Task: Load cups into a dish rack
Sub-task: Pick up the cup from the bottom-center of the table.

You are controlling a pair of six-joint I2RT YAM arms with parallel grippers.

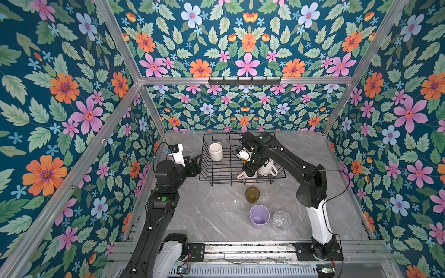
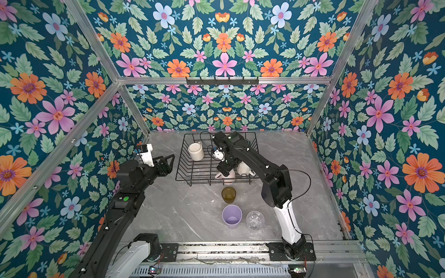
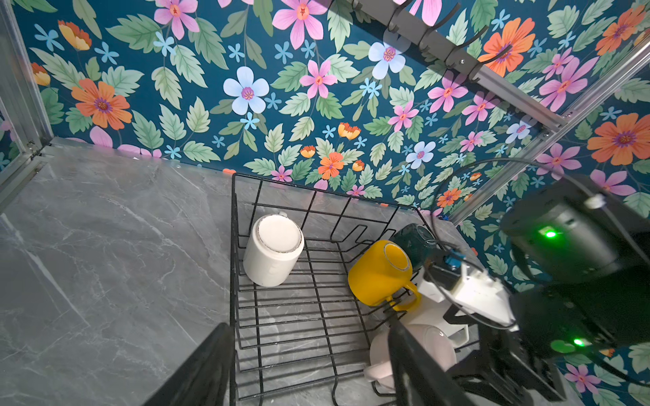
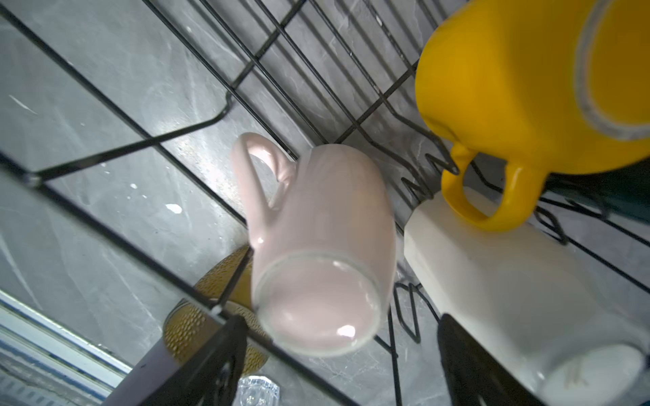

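A: What is in the rack (image 3: 232,218)?
B: Pink mug (image 4: 316,228) bottom-up at the near edge, beside a white mug (image 4: 510,281) and yellow mug (image 4: 510,88). Brown glass (image 1: 252,195), lilac tumbler (image 1: 259,216) and clear glass (image 1: 281,220) stand on the bench (image 1: 204,216), outside.
A: The pincers?
B: Right pincer (image 4: 343,321) open, astride the pink mug, not clamping it. Left pincer (image 3: 309,328) open, empty, beside the rack.

The black rack (image 3: 281,316), yellow mug (image 3: 376,277), pale pink mug (image 4: 316,228) and lilac tumbler (image 1: 259,216) stand out against teal floral walls (image 1: 60,96).
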